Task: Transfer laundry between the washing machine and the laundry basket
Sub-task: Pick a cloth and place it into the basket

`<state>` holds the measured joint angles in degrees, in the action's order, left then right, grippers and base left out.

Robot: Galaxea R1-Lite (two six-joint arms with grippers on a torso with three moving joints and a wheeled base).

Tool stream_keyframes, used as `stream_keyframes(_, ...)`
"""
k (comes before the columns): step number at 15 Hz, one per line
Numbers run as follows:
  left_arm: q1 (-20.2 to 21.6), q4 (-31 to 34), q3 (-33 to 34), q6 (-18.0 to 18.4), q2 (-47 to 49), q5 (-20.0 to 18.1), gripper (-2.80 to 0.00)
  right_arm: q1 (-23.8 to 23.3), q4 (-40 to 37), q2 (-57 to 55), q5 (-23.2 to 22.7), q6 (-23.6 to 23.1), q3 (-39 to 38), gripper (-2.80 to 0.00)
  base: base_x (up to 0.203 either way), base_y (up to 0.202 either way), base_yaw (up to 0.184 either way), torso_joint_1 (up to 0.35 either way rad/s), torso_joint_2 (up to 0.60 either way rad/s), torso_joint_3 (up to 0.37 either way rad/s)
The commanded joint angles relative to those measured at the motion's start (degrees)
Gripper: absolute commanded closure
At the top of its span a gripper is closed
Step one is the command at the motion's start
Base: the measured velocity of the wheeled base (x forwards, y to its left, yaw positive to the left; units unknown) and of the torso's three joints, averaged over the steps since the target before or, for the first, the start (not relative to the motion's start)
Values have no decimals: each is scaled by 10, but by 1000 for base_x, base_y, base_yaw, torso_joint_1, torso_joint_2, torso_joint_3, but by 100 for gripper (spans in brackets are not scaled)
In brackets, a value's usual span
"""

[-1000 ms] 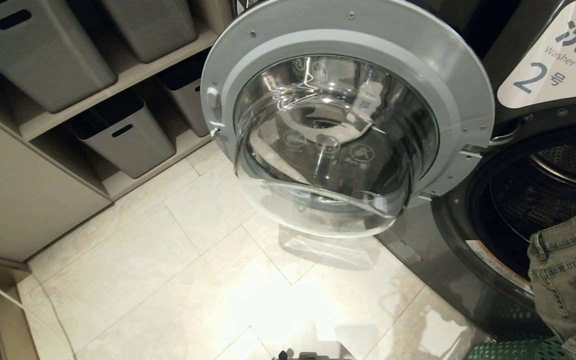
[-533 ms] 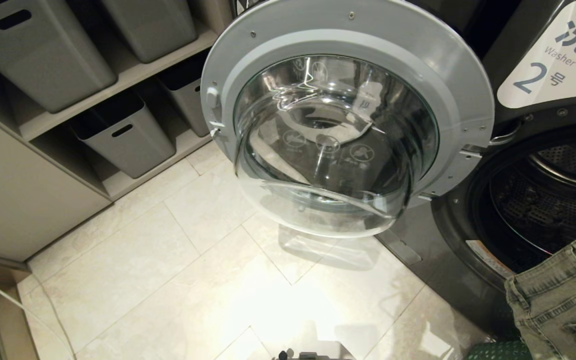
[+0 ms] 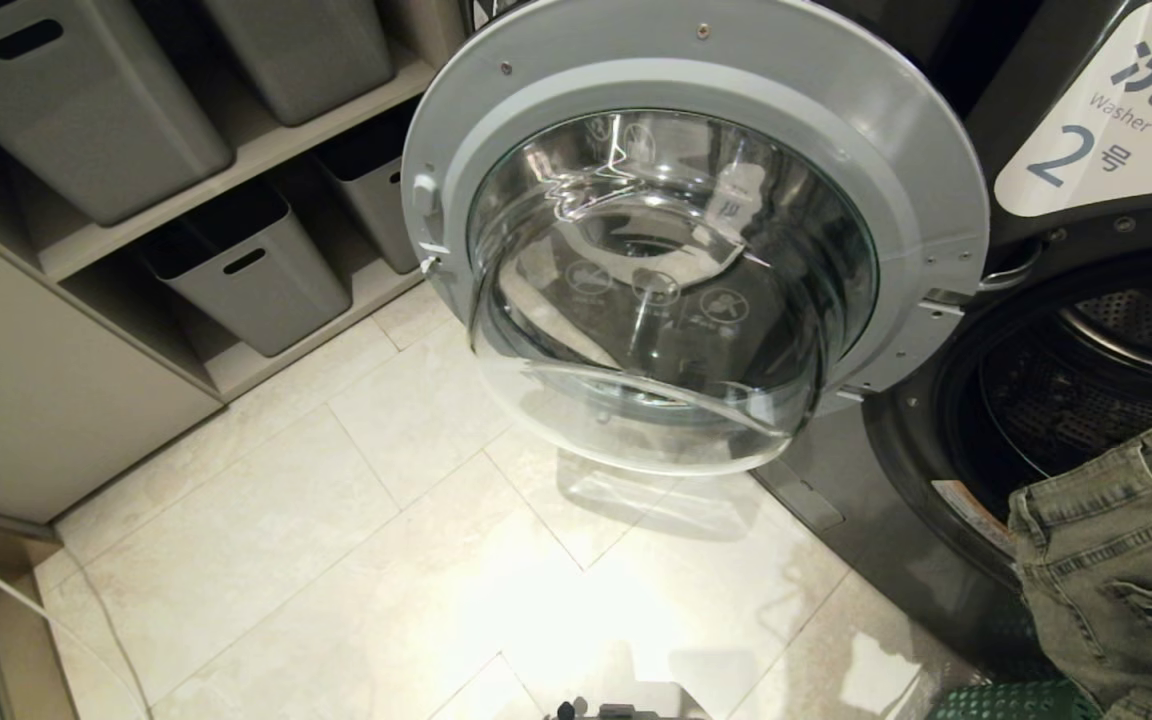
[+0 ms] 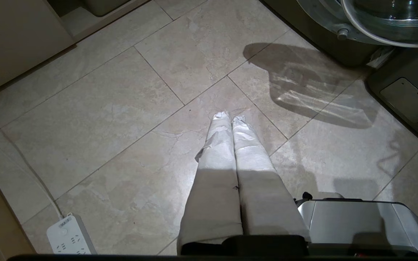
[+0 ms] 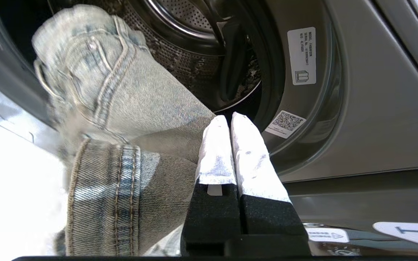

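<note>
This looks like a laundry shop. A big washing machine (image 3: 1056, 400) has a sign (image 3: 1116, 120) that says Washer 2, and another label shows a 1. Grey bins (image 3: 246, 270) sit on shelves (image 3: 266, 150) above a tiled floor (image 3: 386, 560).

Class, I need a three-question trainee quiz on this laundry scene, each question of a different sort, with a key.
1. True or false: the washer door is open.
2. What does the right gripper grip? A) jeans B) nothing C) a towel
3. Fill in: the left gripper hangs shut over the ____.

Key: 1 true; 2 A; 3 floor.
</note>
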<state>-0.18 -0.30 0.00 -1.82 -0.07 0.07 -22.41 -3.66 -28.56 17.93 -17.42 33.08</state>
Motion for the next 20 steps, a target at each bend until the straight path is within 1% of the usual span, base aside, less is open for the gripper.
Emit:
stream_keyframes(1, 0, 0, 1, 0, 0, 0, 0, 0, 0, 6, 1, -2, -7, 0, 0, 0, 0, 0, 0, 0)
stream_keyframes(4, 0, 0, 1, 0, 0, 0, 0, 0, 0, 6, 1, -3, -9, 0, 2, 1, -29, 2, -1, 1)
stream_keyframes(12, 0, 0, 1, 0, 0, 0, 0, 0, 0, 6, 1, -4, -13, 0, 0, 7, -174, 1, 1, 3)
stream_keyframes(16, 0, 0, 1, 0, 0, 0, 0, 0, 0, 12, 1, -5, -28, 0, 0, 8, -174, 0, 2, 3)
stream_keyframes(18, 0, 0, 1, 0, 0, 0, 0, 0, 0, 19, 1, -16, -38, 0, 0, 5, -132, 4, 0, 4)
stream_keyframes(20, 0, 0, 1, 0, 0, 0, 0, 0, 0, 25, 0, -19, -47, 0, -1, 1, -33, 2, 4, 0)
